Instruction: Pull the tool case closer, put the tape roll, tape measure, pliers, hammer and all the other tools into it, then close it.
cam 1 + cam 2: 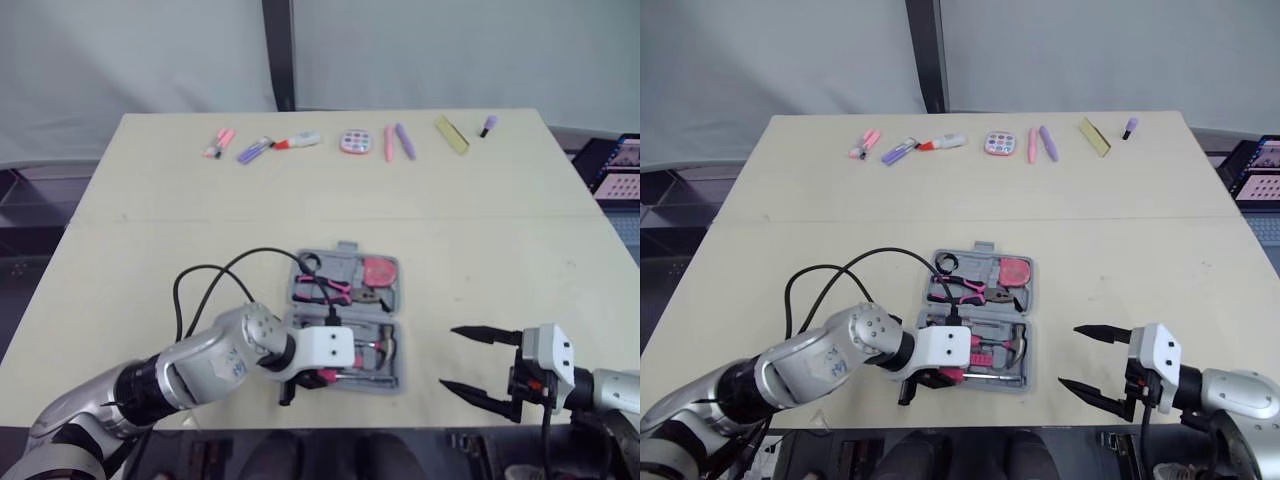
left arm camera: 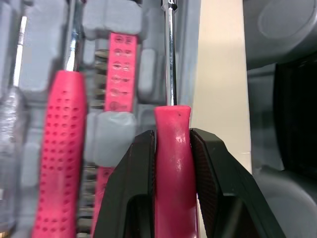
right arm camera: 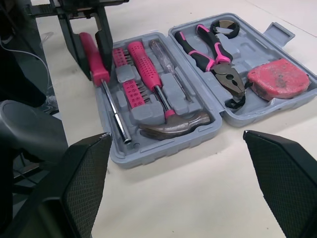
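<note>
My left fingers clenched on pink screwdriver, at near edge of open tool case on the surface. My right fingers spread wide, empty, hovering right of case, apart from it.

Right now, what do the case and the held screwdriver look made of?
Case: grey moulded plastic, matte, with formed tool recesses. Screwdriver: glossy pink handle, probably plastic, judging by its highlights; the shaft is shiny bare metal, likely steel.
</note>
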